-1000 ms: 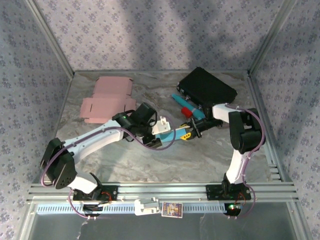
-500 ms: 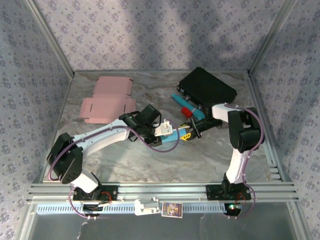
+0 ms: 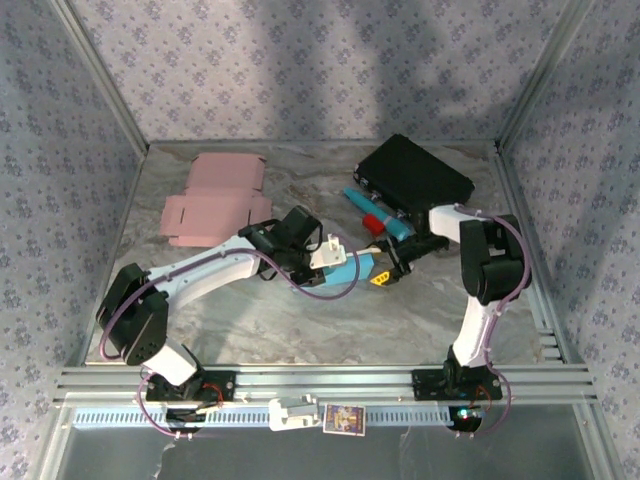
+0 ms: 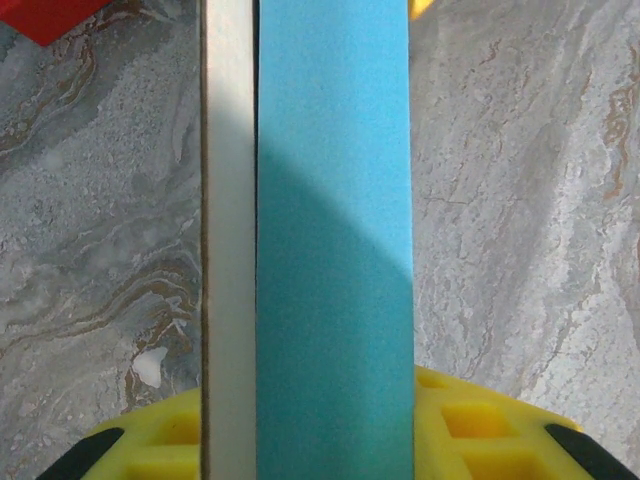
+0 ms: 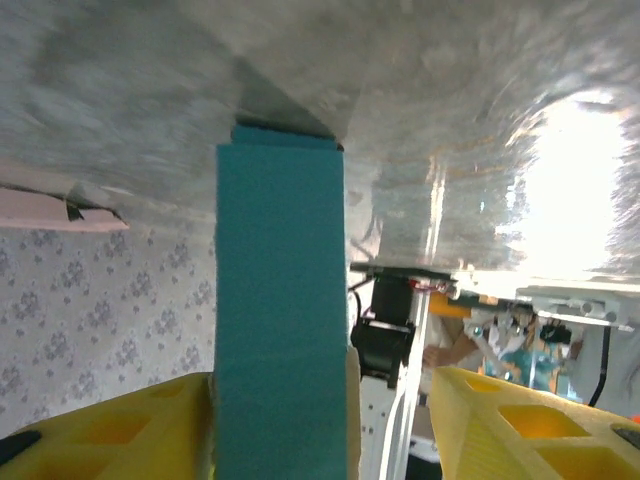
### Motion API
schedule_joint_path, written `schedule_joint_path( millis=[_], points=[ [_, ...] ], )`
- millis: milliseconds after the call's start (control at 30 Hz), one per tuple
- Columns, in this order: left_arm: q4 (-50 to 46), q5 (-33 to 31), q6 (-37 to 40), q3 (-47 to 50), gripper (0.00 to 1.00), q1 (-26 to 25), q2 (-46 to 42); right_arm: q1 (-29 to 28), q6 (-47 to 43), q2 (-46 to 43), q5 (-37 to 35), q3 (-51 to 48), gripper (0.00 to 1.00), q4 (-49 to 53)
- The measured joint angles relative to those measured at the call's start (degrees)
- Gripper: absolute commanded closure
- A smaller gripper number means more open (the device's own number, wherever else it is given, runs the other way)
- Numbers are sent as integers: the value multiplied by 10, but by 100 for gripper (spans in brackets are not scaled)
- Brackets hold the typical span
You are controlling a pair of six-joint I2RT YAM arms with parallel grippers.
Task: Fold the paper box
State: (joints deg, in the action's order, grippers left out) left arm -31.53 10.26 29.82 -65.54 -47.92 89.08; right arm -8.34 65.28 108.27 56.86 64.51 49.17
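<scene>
One blue paper box (image 3: 352, 268) is held near the middle of the table (image 3: 250, 325), pinched by the left gripper (image 4: 308, 400), while the right gripper (image 5: 320, 385) is spread around it. Its body looks folded; closing the ends seems left.

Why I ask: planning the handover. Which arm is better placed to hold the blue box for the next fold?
Left, probably. The left claw has both fingers flush against the blue box; the right claw stands open, one finger clear of it.
</scene>
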Motion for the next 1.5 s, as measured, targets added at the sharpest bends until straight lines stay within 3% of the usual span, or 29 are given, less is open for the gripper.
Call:
schedule_joint_path(
  millis=[133,267,367,467,567,700,1500],
  points=[
    [-5,9,-16,-11,68,10,8,21,-6,-67,-75,34,40,10],
    [-14,11,-44,-28,67,17,22,29,-27,-222,-205,33,45,-5],
    [-16,10,-71,-41,67,19,34,-17,-47,-346,-293,-5,46,-45],
    [-15,8,-92,-45,66,19,37,-98,-65,-403,-351,-45,46,-87],
    [-16,8,-110,-47,66,20,37,-155,-69,-391,-391,-60,46,-114],
    [-17,9,-120,-47,65,21,38,-186,-66,-359,-422,-66,45,-147],
    [-33,9,-135,-59,61,21,45,-189,-32,-283,-433,-49,65,-172]
  ],
)
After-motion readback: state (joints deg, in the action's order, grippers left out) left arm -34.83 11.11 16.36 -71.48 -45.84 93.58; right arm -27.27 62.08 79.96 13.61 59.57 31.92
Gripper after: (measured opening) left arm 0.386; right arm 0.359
